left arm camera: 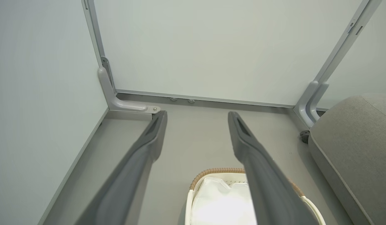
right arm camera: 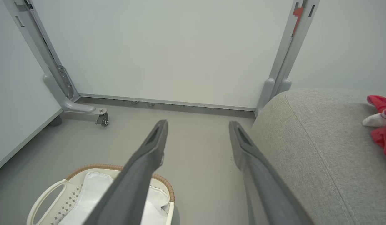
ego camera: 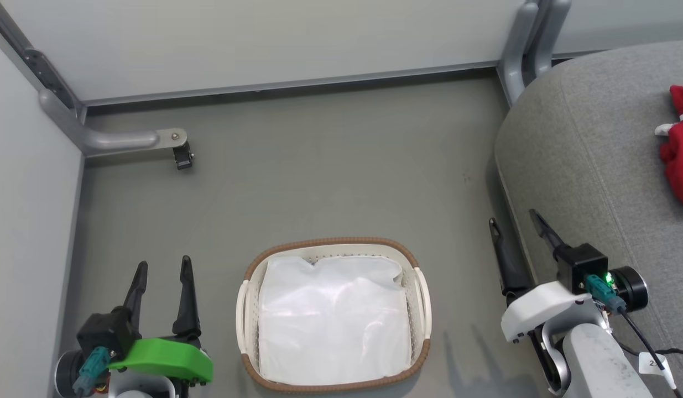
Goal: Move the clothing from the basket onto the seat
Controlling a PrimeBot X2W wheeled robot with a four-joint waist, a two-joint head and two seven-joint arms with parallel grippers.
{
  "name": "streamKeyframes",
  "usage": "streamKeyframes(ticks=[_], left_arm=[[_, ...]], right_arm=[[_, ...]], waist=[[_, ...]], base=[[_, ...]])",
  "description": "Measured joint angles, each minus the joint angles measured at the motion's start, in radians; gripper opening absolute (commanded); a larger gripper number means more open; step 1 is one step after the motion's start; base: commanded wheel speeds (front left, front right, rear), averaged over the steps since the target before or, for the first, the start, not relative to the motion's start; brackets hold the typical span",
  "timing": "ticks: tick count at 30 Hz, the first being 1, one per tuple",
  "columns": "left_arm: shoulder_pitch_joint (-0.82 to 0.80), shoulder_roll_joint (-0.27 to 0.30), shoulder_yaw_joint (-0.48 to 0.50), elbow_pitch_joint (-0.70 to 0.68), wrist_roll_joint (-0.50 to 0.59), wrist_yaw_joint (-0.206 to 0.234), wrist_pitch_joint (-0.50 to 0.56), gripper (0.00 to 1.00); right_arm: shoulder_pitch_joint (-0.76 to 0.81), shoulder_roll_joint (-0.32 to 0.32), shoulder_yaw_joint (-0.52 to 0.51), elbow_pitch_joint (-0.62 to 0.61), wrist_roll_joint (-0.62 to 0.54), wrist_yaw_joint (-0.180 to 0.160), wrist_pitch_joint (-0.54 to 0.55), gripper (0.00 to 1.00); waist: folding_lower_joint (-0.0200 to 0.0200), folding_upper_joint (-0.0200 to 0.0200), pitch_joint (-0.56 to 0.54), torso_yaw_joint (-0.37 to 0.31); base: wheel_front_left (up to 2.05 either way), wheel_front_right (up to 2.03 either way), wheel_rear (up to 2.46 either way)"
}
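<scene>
**Head view, early stage of the transfer.** Red clothing (ego camera: 681, 149) lies on the grey seat (ego camera: 584, 143) at the 3 o'clock edge, cut by the frame. Whether both garments are there cannot be told, though a white-trimmed part shows. The basket (ego camera: 330, 244) stands on the floor (ego camera: 319, 166) at 6 o'clock, well apart from the clothing. It shows nothing red, and its white liner (ego camera: 333, 320) lies bare. The left end effector (ego camera: 163, 264) is at 8 o'clock and the right end effector (ego camera: 514, 217) is at 4 o'clock by the seat's rounded edge. Both have their fingers spread and carry nothing. On this evidence the task appears not yet done, with red clothing visibly left to lift.
</scene>
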Motion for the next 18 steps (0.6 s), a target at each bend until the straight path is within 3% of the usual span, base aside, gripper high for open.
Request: streamKeyframes(ticks=[11, 12, 18], left_arm=[[0.06, 0.0, -0.024, -0.03, -0.018, 0.0, 0.0, 1.0], [0.061, 0.0, -0.027, -0.03, -0.025, 0.0, 0.0, 0.0], [0.063, -0.005, -0.029, 0.009, -0.063, 0.0, 0.008, 0.0]], right_arm=[[0.057, 0.001, 0.03, 0.002, 0.033, 0.0, 0.0, 1.0], [0.057, 0.001, 0.031, 0.004, 0.033, 0.0, 0.0, 0.0], [0.081, 0.007, 0.028, 0.043, 0.071, 0.0, 0.014, 0.0]], waist=[[0.0, 0.0, -0.059, 0.014], [0.0, 0.0, -0.06, 0.015], [0.0, 0.0, -0.063, 0.014]], base=[[0.0, 0.0, 0.0], [0.0, 0.0, 0.0], [0.0, 0.0, 0.0]])
